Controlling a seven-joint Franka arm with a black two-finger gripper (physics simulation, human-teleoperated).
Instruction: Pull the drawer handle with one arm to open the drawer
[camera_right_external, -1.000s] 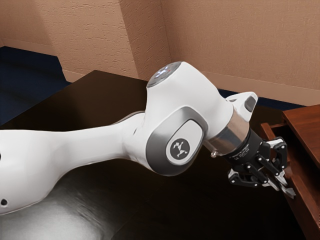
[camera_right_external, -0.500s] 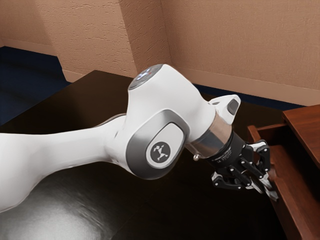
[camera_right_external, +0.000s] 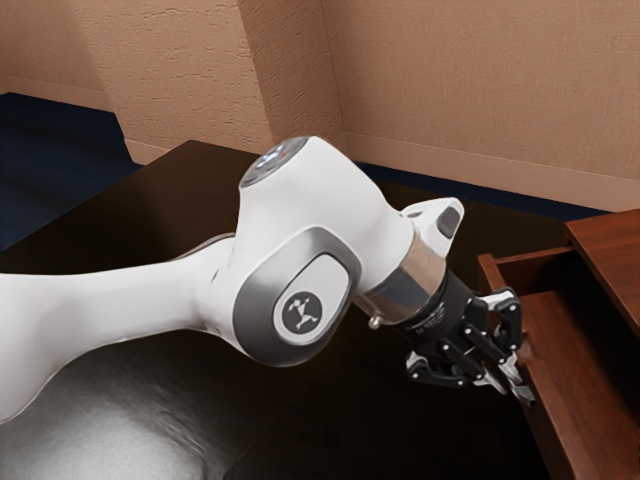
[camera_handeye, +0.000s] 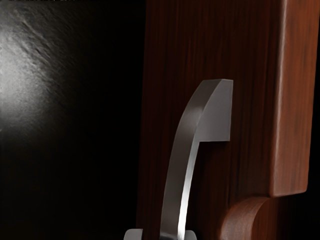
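1. Reddish-brown wooden drawer (camera_right_external: 560, 380), its grain running along the front, stands partly out of the matching wooden cabinet (camera_right_external: 610, 250) at the exterior view's right. One of its side walls and its dark inside are open to sight.
2. In the wrist view, the drawer front (camera_handeye: 170, 60) carries a brushed grey metal bar handle (camera_handeye: 200, 130). The bar bends at one end into a flat foot fixed to the wood, then runs as a slim curved strip toward the hand, standing off the panel.
3. The drawer and cabinet rest on a glossy, near-black counter (camera_right_external: 150, 220), which also shows beside the drawer front in the wrist view (camera_handeye: 65, 125) with a pale sheen on it.
4. The white seven-joint arm (camera_right_external: 300, 250) comes in from the exterior view's left, low over the counter. Its big rounded joint is raised, and its last link slopes down toward the exterior view's right.
5. After a silver ring, the black two-finger gripper (camera_right_external: 512, 382) presses against the drawer front, just above the counter.
6. Its fingers are drawn close together and closed on the handle, one on each side of the bar. From the side, the handle itself is hidden behind them.
7. A rough tan wall (camera_right_external: 480, 80) and a dark blue floor (camera_right_external: 50, 140) lie behind the counter.
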